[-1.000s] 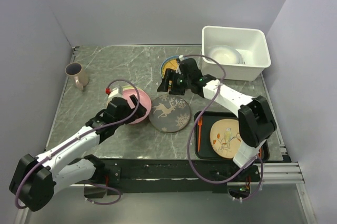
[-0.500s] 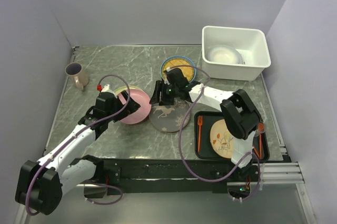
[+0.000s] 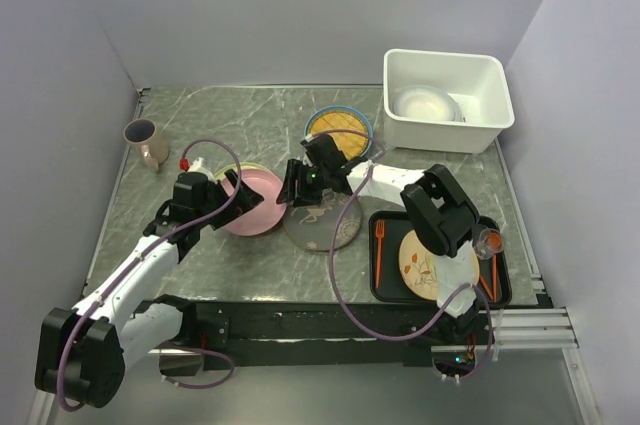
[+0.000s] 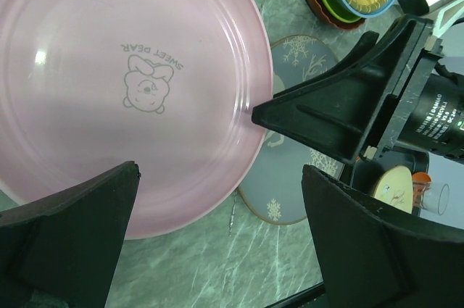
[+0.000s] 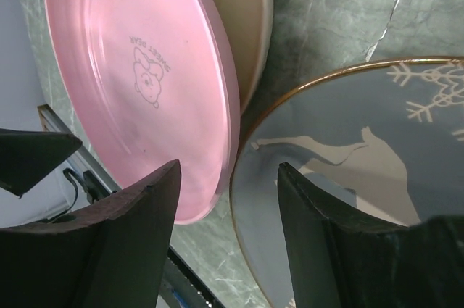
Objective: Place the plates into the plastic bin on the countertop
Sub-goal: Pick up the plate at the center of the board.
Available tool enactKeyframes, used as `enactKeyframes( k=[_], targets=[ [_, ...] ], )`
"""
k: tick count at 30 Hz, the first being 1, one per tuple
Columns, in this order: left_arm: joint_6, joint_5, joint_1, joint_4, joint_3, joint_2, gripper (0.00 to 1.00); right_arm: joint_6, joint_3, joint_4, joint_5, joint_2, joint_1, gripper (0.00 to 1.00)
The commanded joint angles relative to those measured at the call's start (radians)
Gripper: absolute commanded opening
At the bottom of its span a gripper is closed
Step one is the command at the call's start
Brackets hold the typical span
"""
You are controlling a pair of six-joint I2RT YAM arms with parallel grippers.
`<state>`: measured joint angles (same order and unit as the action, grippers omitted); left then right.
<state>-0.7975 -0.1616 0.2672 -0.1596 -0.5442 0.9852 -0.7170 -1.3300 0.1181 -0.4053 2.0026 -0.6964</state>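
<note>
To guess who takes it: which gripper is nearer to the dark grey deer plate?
Right. The right gripper is at the deer plate's left rim; the left gripper is over the pink plate beside it.

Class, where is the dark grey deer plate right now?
In the top view, the deer plate lies centrally on the countertop, just right of the pink plate, with the black tray to its right and the stacked plates behind it.

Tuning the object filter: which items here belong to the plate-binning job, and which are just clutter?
Job: pink plate; deer plate; stacked plates; white plate, already inside the plastic bin.

Lying about: mug; black tray; orange fork.
</note>
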Motion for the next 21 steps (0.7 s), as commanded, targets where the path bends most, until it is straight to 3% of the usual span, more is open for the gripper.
enactKeyframes(
  k=[1, 9, 12, 13, 15, 21],
  targets=[
    [0.024, -0.026, -0.008, 0.035, 0.004, -0.022, 0.99, -0.009, -0.057, -0.035, -0.012, 0.034, -0.012, 0.58],
    [0.027, -0.030, -0.013, 0.029, 0.007, -0.026, 0.99, -0.025, -0.077, -0.043, -0.015, 0.081, -0.017, 0.46],
    [0.035, -0.021, -0.016, 0.017, 0.003, -0.033, 0.99, -0.025, -0.084, -0.043, -0.015, 0.085, -0.018, 0.30],
    [0.035, -0.021, -0.016, 0.015, 0.003, -0.034, 0.99, -0.029, -0.078, -0.044, -0.013, 0.081, -0.018, 0.19],
    [0.038, -0.019, -0.019, 0.011, -0.002, -0.039, 0.99, -0.027, -0.072, -0.052, -0.009, 0.067, -0.018, 0.08],
    [0.035, -0.026, -0.023, 0.015, -0.005, -0.042, 0.99, -0.018, -0.069, -0.043, -0.003, 0.042, -0.015, 0.01]
  ],
)
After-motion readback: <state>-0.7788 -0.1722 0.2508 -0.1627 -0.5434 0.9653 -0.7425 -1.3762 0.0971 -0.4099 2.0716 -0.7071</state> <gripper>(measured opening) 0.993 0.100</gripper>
